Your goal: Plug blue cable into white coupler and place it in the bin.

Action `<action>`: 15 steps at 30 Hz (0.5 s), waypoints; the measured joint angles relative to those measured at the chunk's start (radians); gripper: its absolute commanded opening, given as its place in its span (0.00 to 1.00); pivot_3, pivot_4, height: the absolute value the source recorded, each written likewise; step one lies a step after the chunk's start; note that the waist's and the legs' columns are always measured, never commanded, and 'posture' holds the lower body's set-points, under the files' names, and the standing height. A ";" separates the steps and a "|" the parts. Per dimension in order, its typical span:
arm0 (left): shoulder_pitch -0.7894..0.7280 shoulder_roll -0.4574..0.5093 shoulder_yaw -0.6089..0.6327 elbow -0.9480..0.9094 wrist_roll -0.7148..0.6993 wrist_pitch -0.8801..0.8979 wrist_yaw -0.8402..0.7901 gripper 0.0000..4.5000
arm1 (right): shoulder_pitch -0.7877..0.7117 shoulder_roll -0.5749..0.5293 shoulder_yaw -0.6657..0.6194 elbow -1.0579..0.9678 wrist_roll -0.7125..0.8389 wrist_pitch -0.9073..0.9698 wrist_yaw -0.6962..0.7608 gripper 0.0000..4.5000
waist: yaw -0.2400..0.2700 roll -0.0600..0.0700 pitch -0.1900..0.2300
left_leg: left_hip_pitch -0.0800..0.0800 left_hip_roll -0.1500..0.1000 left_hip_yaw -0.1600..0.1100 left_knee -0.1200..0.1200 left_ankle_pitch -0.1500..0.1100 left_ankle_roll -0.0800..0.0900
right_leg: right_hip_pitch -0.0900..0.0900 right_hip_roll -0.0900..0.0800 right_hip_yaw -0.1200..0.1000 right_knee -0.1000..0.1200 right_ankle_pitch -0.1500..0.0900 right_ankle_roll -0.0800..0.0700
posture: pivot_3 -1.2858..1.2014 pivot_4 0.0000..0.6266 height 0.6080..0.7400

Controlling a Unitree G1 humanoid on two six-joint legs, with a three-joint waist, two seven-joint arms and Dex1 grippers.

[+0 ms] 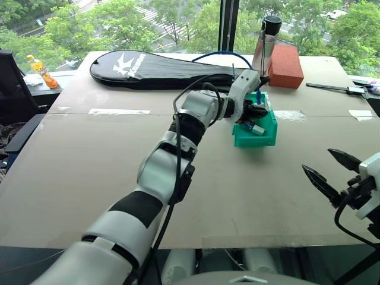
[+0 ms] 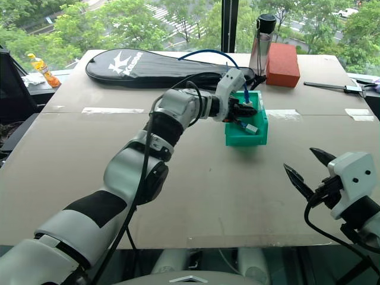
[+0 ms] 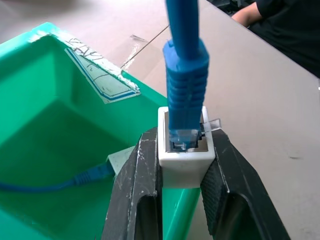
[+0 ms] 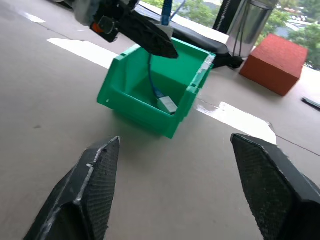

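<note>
Reaching toward the far side of the table (image 1: 89, 190), the left hand (image 3: 182, 172) hovers just over the bin (image 1: 265, 132), its two black fingers (image 3: 137, 195) clamped on the sides of the white coupler (image 3: 185, 165). The blue cable (image 3: 184, 75) is plugged into the coupler's socket, its ribbed blue boot and clear plug seated in the opening, and the cord rises away from it. The teal-green bin sits on the table toward the far edge, a little right of centre. Inside it lies another thin blue cord (image 4: 152, 82) ending in a greyish-white block (image 4: 167, 104) on the bin's floor. The right hand (image 4: 185, 190) is held above the table's near right corner, well apart from the bin, with its fingers spread wide and nothing between them. Beyond the bin, near the far edge, stand a red-brown block (image 1: 285, 66) and a metal bottle (image 1: 266, 47), and a long black racket case (image 1: 157, 70) lies along that edge.
</note>
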 measured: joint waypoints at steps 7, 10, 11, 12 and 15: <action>-0.040 -0.023 0.006 0.159 0.059 -0.122 0.036 0.09 | -0.081 -0.129 -0.041 0.199 0.047 -0.086 0.171 0.99 | 0.005 -0.001 0.001 | -0.001 0.000 -0.001 -0.001 0.000 0.000 | 0.000 0.000 -0.001 0.000 0.001 0.000 | 0.52 0.24 1.00; -0.044 -0.031 0.039 0.187 0.063 -0.136 0.054 0.20 | -0.118 -0.158 -0.039 0.243 0.064 -0.111 0.224 1.00 | 0.005 -0.001 0.001 | -0.001 0.000 -0.001 -0.001 0.000 0.000 | 0.000 0.000 -0.001 -0.001 0.002 -0.001 | 0.52 0.24 1.00; -0.045 -0.035 0.050 0.193 0.061 -0.134 0.062 0.32 | -0.130 -0.164 -0.037 0.258 0.067 -0.117 0.230 1.00 | 0.005 -0.001 0.001 | -0.001 0.000 -0.001 -0.001 -0.001 0.001 | 0.000 0.000 -0.001 -0.001 0.002 -0.001 | 0.52 0.24 1.00; -0.047 -0.040 0.068 0.200 0.058 -0.134 0.076 0.38 | -0.144 -0.171 -0.035 0.282 0.066 -0.125 0.238 1.00 | 0.006 -0.001 0.001 | -0.001 -0.001 -0.001 -0.001 -0.001 0.001 | 0.000 -0.001 -0.001 -0.001 0.002 -0.001 | 0.52 0.24 1.00; -0.055 -0.042 0.093 0.204 0.057 -0.133 0.098 0.68 | -0.154 -0.174 -0.021 0.305 0.057 -0.139 0.246 1.00 | 0.006 -0.001 0.001 | -0.002 -0.001 -0.001 -0.001 -0.001 0.001 | 0.000 -0.002 -0.001 -0.001 0.001 -0.001 | 0.52 0.24 1.00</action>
